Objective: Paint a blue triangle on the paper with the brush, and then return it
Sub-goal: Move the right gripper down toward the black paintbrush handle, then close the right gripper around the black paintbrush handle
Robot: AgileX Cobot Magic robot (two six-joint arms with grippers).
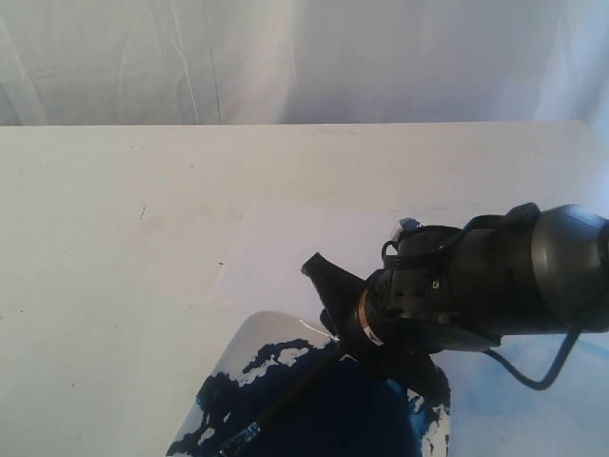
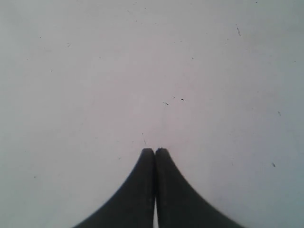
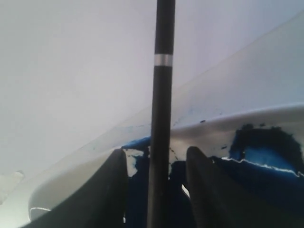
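Right gripper hangs over the paint tray, jaws wide either side of the brush lying in it, not gripping. Paper beyond the tray looks blank, so painting's all ahead, I reckon.

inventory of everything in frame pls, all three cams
table: 1, cream-white, under everything
curtain: 1, white, behind the table's far edge
paper: 1, white, flat on the table beyond the tray
paint tray: 1, glossy white smeared with dark blue, bottom of the exterior view
brush: 1, black stick with a silver band, angled across the tray, shaft between the right claw's fingers
cable: 1, black, loops under the right arm
right arm: 1, black, reaches in from the right
right claw: 1, black, open, straddles the brush with a gap on each side
left claw: 1, black, shut, over bare table
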